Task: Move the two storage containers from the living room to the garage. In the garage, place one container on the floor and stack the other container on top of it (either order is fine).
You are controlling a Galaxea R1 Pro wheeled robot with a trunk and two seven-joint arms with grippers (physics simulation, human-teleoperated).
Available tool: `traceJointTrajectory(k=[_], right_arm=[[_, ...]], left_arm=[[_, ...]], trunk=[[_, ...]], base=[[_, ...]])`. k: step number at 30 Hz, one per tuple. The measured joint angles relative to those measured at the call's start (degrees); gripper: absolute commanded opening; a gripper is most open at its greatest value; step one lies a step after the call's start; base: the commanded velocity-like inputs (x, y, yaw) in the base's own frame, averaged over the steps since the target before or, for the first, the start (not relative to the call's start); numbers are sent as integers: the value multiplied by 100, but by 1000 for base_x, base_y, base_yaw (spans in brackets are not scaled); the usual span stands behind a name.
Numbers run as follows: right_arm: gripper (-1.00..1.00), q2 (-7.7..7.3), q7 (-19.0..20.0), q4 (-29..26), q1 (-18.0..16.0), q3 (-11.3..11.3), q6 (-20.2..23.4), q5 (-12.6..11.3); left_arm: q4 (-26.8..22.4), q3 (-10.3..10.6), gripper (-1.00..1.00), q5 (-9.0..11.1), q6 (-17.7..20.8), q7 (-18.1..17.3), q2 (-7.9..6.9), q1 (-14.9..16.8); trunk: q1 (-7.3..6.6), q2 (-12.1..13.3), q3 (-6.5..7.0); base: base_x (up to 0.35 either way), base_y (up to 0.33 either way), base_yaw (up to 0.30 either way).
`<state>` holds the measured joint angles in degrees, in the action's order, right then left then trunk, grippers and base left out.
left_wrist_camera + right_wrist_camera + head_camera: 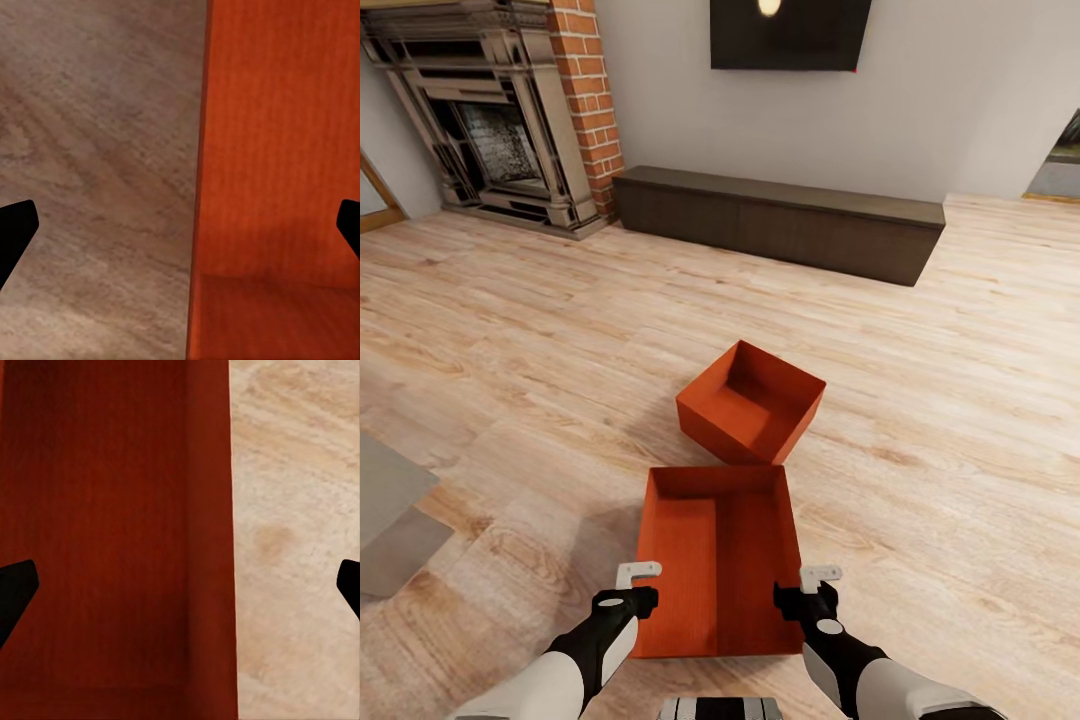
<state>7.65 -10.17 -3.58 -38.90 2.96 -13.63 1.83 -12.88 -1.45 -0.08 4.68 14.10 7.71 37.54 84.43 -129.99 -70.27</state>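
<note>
Two orange-red storage containers stand open-top on the pale wood-plank floor (510,380) of the living room. The near container (720,560) lies lengthwise in front of me; the far container (752,402) sits turned at an angle just beyond it, close to its far end. My left gripper (637,592) hovers open over the near container's left wall (196,187), one fingertip (15,229) outside and the other inside. Over the right wall (210,540) my right gripper (810,592) is open too, straddling it the same way.
A long low dark-brown cabinet (780,222) runs along the back wall under a black TV (790,30). A brick fireplace (510,130) stands at the back left. The corner of a raised grey piece of furniture stands at the left. A doorway (1060,165) opens at the far right.
</note>
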Motion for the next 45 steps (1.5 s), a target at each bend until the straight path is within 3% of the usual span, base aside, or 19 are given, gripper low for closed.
traceJointTrajectory(k=[45], right_arm=[[100, -10, 13, 0, 0, 16, -90, 78]], left_arm=[[-9, 0, 100, 0, 0, 0, -6, 0]], trunk=[[0, 0, 0]], base=[[0, 0, 0]])
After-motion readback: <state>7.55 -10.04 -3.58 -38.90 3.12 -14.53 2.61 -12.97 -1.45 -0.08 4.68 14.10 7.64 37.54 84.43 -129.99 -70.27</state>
